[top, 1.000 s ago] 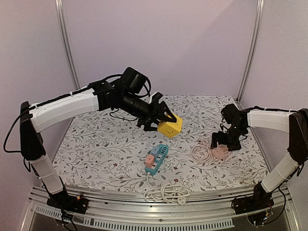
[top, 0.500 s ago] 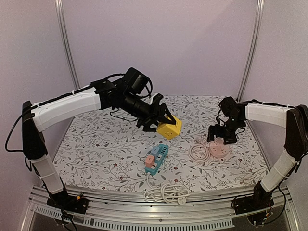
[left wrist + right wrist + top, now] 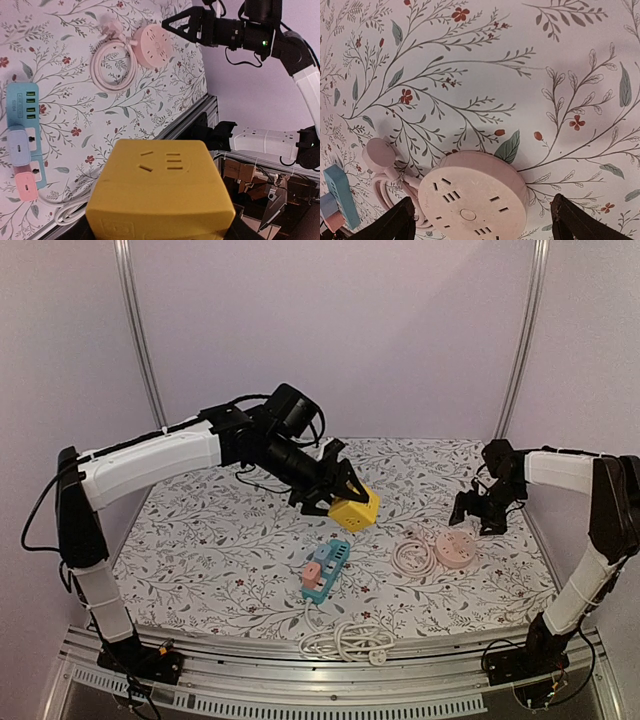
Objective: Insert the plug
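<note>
My left gripper (image 3: 335, 495) is shut on a yellow cube socket (image 3: 353, 508) and holds it above the middle of the table; in the left wrist view the cube (image 3: 160, 195) fills the bottom and hides the fingers. My right gripper (image 3: 478, 512) is open and empty, hovering just beyond a pink round socket (image 3: 455, 549). In the right wrist view that socket (image 3: 472, 200) lies between my spread fingertips (image 3: 395, 222). Its pink plug (image 3: 379, 152) and coiled pink cable (image 3: 412, 556) lie to its left.
A blue power strip (image 3: 326, 570) with a pale blue and a pink adapter plugged in lies at front centre. Its white cable (image 3: 345, 640) is bundled at the table's front edge. Flowered cloth (image 3: 200, 540) covers the table.
My right gripper has risen off the pink round socket and drawn back to the right. My left gripper with the yellow cube has shifted slightly.
</note>
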Available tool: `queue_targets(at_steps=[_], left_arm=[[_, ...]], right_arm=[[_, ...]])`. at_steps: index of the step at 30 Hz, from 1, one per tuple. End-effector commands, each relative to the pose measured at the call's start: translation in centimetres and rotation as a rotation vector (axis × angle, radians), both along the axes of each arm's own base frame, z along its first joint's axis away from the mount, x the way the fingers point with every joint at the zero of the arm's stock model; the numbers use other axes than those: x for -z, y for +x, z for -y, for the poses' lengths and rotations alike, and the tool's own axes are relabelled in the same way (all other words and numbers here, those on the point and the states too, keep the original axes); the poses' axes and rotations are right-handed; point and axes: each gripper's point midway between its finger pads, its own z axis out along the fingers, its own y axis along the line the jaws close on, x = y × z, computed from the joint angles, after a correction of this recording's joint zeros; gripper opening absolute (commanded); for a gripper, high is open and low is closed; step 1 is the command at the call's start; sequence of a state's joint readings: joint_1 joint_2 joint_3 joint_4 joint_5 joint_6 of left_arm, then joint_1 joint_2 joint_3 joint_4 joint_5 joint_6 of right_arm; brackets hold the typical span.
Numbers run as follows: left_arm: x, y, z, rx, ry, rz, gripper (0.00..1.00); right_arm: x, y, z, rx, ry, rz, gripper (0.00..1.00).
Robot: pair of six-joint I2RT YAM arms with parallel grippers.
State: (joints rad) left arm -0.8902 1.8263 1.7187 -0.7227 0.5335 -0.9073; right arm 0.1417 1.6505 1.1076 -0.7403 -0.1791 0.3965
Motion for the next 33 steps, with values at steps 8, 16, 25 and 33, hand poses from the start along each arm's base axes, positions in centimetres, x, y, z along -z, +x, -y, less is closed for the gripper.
queue_targets(at_steps=[8,16,25,33], left_arm=[[-0.5,-0.5,0.7,0.030,-0.006,0.021,0.00],[-0.5,-0.8,1.1,0.067,-0.007,0.044,0.00],[-0.8,-1.2,0.8,0.189,0.047,0.167,0.00],[-1.9,-1.1,1.9,0.384,0.108,0.521,0.00]], right_arm=[[3.6,-4.5,-2.4,-0.053,0.144,-0.177,0.74],[3.3,-5.6,-5.8,-0.124,0.187,-0.194,0.61],[3.4,-5.3,-12.0,-0.272,0.202,-0.212,0.59],[0.2,-3.4,-15.4,-0.369,0.272,-0.124,0.61]])
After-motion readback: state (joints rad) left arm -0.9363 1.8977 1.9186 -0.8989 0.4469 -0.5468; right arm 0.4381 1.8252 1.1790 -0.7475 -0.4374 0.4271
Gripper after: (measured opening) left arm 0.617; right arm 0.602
